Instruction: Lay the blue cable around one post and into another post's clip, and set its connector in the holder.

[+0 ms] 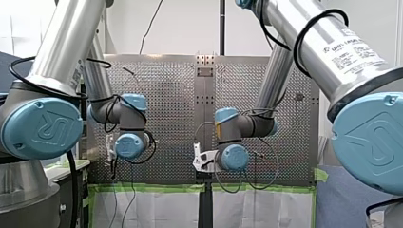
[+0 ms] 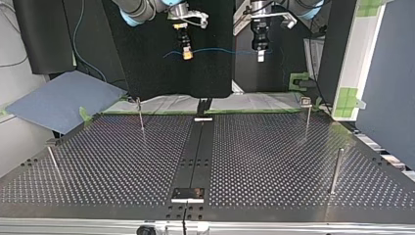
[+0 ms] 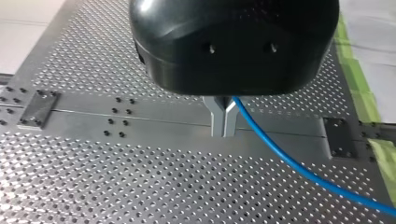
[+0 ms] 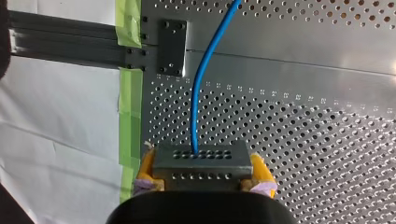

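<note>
The blue cable [image 2: 222,50] hangs stretched between my two grippers, high above the far edge of the perforated table [image 2: 274,161]. My right gripper [image 2: 185,53], at the top view's left, has its yellow pads [image 4: 259,170] shut on the grey metal connector [image 4: 201,163], and the cable [image 4: 198,100] leaves the connector's front face. My left gripper [image 2: 261,55], at the top view's right, has its metal fingers [image 3: 217,119] shut on the cable [image 3: 289,163], which trails away beside them over the table.
Thin posts stand on the table: one at the far left [image 2: 141,115], one at the far right [image 2: 307,117] with a small head, one near right [image 2: 336,171], and a leaning one near left [image 2: 53,161]. A dark centre strip [image 2: 198,152] carries a small plate [image 2: 188,194] near the front edge.
</note>
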Action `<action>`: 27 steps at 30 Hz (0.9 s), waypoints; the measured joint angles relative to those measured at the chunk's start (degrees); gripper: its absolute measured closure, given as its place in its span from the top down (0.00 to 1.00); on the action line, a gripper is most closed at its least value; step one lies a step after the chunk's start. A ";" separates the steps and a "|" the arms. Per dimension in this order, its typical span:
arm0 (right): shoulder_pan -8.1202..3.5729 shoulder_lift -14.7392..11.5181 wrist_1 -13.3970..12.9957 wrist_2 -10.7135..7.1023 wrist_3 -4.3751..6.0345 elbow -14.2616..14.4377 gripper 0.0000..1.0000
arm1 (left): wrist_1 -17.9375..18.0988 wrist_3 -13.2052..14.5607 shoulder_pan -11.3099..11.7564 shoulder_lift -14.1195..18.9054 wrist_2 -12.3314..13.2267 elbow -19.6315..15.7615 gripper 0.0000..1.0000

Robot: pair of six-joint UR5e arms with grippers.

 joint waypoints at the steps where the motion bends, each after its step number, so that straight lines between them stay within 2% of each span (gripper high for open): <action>1: 0.01 -0.50 0.36 -0.32 0.48 0.26 0.00 | -0.39 -0.24 0.02 0.40 0.09 0.05 0.00; 7: -0.57 -3.32 2.94 -2.75 3.28 0.58 0.00 | -2.92 -2.20 0.35 2.96 0.18 1.16 0.00; 10: -0.96 -4.68 4.29 -3.28 4.54 0.39 0.00 | -4.27 -2.80 0.47 4.30 0.04 2.32 0.00; 12: -1.18 -5.52 5.13 -3.31 5.03 0.09 0.00 | -5.23 -3.03 0.56 5.26 -0.14 3.27 0.00; 21: -1.98 -9.91 9.52 -3.25 5.48 -3.68 0.00 | -9.76 -4.15 0.84 9.79 -1.06 7.44 0.00; 27: -2.55 -12.91 12.52 -3.42 5.54 -6.62 0.00 | -12.86 -5.58 0.95 12.87 -1.31 8.71 0.00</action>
